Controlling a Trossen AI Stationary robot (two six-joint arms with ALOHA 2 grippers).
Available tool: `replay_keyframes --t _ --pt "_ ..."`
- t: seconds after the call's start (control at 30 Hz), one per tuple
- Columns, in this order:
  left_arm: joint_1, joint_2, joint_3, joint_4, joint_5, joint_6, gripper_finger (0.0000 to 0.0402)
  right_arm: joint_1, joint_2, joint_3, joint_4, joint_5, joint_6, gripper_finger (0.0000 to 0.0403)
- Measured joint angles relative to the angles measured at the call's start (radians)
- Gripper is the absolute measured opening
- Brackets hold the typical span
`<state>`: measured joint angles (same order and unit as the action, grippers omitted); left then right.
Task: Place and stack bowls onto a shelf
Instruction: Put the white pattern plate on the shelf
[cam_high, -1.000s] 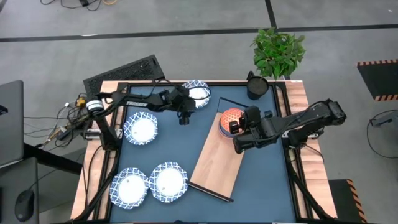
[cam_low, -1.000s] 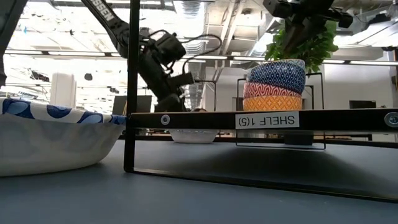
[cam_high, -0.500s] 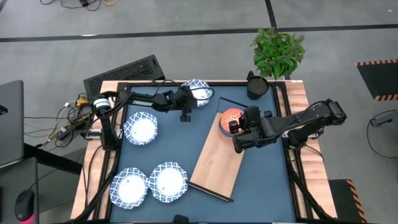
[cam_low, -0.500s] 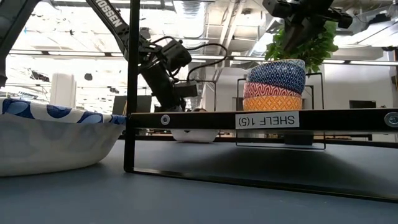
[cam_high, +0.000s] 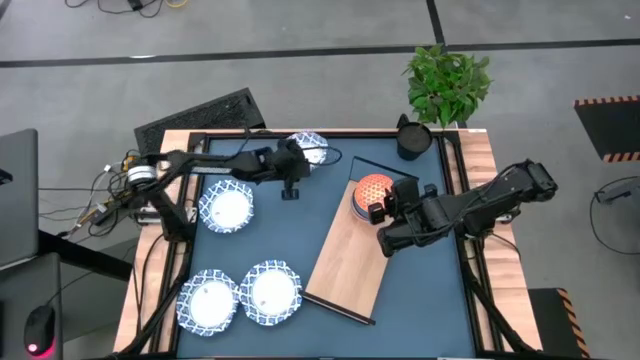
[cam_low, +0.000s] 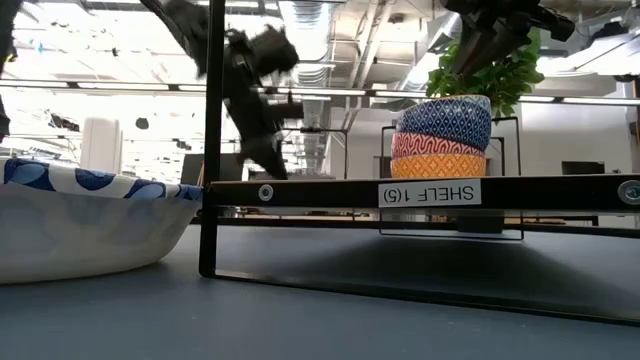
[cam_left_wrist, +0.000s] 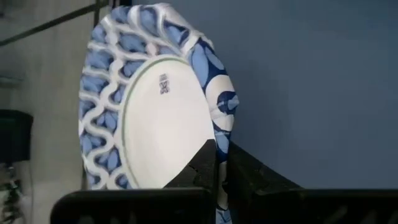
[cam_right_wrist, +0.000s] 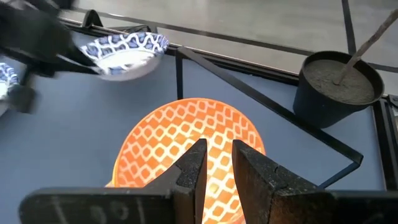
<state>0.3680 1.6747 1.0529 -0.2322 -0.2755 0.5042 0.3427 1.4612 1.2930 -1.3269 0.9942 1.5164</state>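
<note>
A glossy white bowl (cam_left_wrist: 163, 118) (blue lattice rim) is pinched, tilted, by the left gripper (cam_left_wrist: 219, 163); the right gripper (cam_right_wrist: 217, 163), fingers slightly parted, hovers over stacked patterned bowls (cam_low: 443, 136).

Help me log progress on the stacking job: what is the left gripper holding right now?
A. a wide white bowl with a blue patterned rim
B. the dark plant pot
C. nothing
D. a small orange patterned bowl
A: in the left wrist view the left gripper is pinched on the rim of the wide white bowl with a blue patterned rim, lifted off the blue table.
</note>
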Motion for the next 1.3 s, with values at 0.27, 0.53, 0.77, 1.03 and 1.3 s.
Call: replay_keyframes --t 0.27,0.53,0.77,1.03,1.3 --pt "-0.193 -0.327 -0.013 -0.124 0.196 -0.158 0.0000 0.012 0.000 0.000 0.000 0.005 0.001 0.0102" --pt "-0.511 -0.342 -0.022 -0.098 0.137 0.022 0.0000 0.011 0.000 0.000 0.001 0.008 0.002 0.0102" --pt "-0.632 -0.201 -0.022 0.008 0.074 0.150 0.0000 0.011 0.000 0.000 0.001 0.008 -0.002 0.0102" --pt "-0.669 -0.035 0.035 0.074 0.117 0.165 0.0000 0.018 0.000 0.000 0.001 0.007 -0.003 0.0102" --pt "-0.692 -0.020 0.066 0.094 0.210 0.169 0.0000 0.036 0.000 0.000 0.001 0.003 -0.001 0.0102"
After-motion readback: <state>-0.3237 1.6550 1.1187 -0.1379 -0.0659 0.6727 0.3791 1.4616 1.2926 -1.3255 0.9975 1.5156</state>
